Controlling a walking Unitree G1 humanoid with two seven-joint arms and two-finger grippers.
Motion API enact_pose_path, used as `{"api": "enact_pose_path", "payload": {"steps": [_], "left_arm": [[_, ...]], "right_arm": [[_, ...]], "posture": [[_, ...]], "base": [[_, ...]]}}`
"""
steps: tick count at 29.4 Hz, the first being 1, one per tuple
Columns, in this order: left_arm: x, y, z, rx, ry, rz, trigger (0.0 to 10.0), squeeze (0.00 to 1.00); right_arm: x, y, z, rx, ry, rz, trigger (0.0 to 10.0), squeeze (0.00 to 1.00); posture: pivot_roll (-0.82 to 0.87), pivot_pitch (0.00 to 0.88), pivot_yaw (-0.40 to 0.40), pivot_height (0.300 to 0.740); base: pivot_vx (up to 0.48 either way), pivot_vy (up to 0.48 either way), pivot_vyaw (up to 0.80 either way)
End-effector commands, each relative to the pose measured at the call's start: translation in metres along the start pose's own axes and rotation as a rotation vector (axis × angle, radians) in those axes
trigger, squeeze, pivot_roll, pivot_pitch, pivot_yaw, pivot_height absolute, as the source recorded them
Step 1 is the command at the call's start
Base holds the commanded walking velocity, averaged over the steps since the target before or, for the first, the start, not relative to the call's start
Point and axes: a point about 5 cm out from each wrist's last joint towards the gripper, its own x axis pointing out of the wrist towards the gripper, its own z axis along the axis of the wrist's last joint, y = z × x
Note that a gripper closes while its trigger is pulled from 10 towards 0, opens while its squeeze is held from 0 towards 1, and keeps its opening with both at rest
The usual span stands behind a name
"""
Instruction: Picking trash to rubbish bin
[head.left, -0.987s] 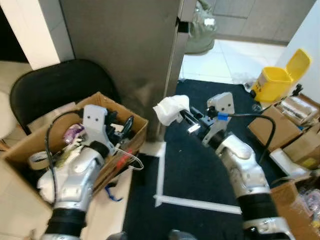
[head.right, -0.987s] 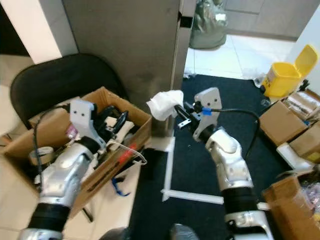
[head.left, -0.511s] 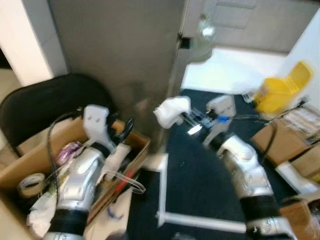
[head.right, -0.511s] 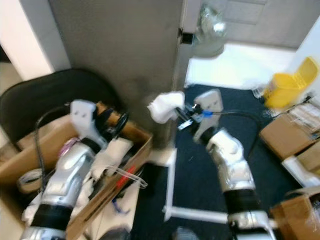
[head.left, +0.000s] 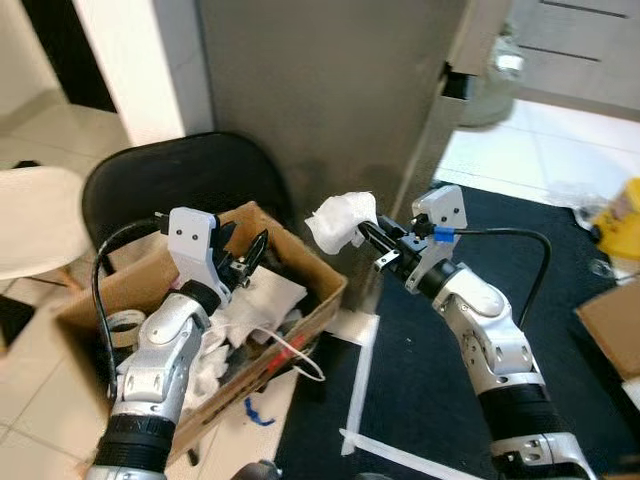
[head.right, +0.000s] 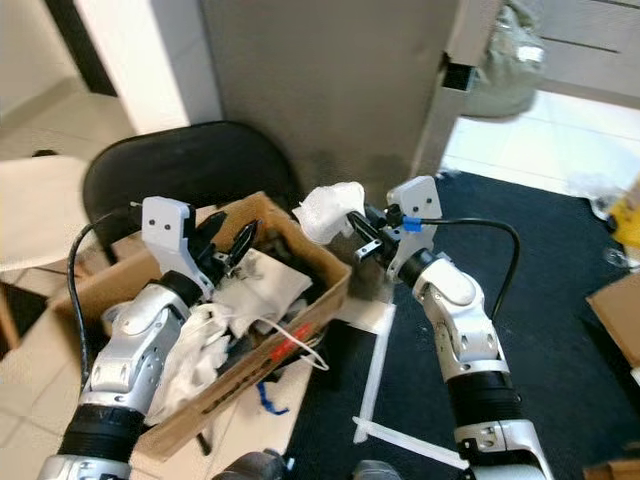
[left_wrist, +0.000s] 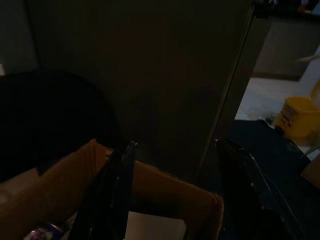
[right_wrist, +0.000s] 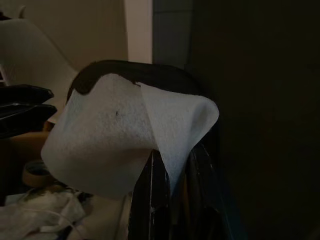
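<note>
Carrying a white tissue (head.left: 342, 219) toward the cardboard box (head.left: 320, 310) of trash. Right gripper (head.left: 370, 236) clenched on the tissue's near edge, held up in the air in front of the grey panel (head.left: 330, 90). Tissue sticking out from the fingertips toward the left and far side, flopping loose beyond them, just right of the box's right corner and above its rim, not yet over the opening. Seen from the right wrist, folded over the fingers (right_wrist: 150, 200), with the black chair (right_wrist: 150, 75) behind.

To do this well: swing left until the whole tissue hangs over the box, well inside the rim, then lower before letting go. Light, floppy paper, likely to drift or catch on the cardboard edge if dropped from height or too near the corner. Worth keeping clear of the left arm.

Left gripper (head.left: 243, 257) hovering over the box's far side, fingers spread apart, holding nothing. Box already full of crumpled white paper (head.left: 250, 310), with a tape roll (head.left: 125, 325) at its left.
</note>
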Motion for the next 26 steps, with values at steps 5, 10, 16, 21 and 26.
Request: {"api": "enact_pose_path", "payload": {"steps": [5, 10, 16, 21, 26], "left_arm": [[-0.0002, -0.0025, -0.0002, 0.018, 0.021, -0.023, 10.0, 0.00], [-0.0001, -0.0024, -0.0007, 0.011, 0.025, -0.019, 10.0, 0.00], [0.0000, -0.0022, -0.0014, 0.009, 0.028, -0.017, 10.0, 0.00], [0.0001, -0.0022, -0.0015, 0.008, 0.029, -0.018, 10.0, 0.00], [0.0000, -0.0021, -0.0023, -0.002, 0.025, -0.013, 10.0, 0.00]], "right_arm": [[0.0003, -0.0003, 0.0018, 0.027, -0.019, -0.016, 10.0, 0.00], [0.0003, -0.0006, 0.0024, 0.024, -0.018, -0.013, 10.0, 0.00], [0.0003, -0.0002, 0.0024, 0.022, -0.018, -0.011, 10.0, 0.00], [0.0002, 0.0001, 0.0024, 0.022, -0.018, -0.010, 10.0, 0.00], [0.0001, 0.0005, 0.0018, 0.025, -0.019, -0.010, 10.0, 0.00]], "posture": [[-0.02, 0.000, -0.038, 0.740], [-0.02, 0.000, -0.037, 0.740], [-0.02, 0.000, -0.041, 0.740], [-0.02, 0.000, -0.041, 0.740], [-0.02, 0.000, -0.040, 0.740]], "base": [[0.000, -0.330, 0.32], [0.000, -0.450, 0.00], [0.000, -0.427, 0.00], [0.000, -0.382, 0.00], [0.000, -0.067, 0.00]]}}
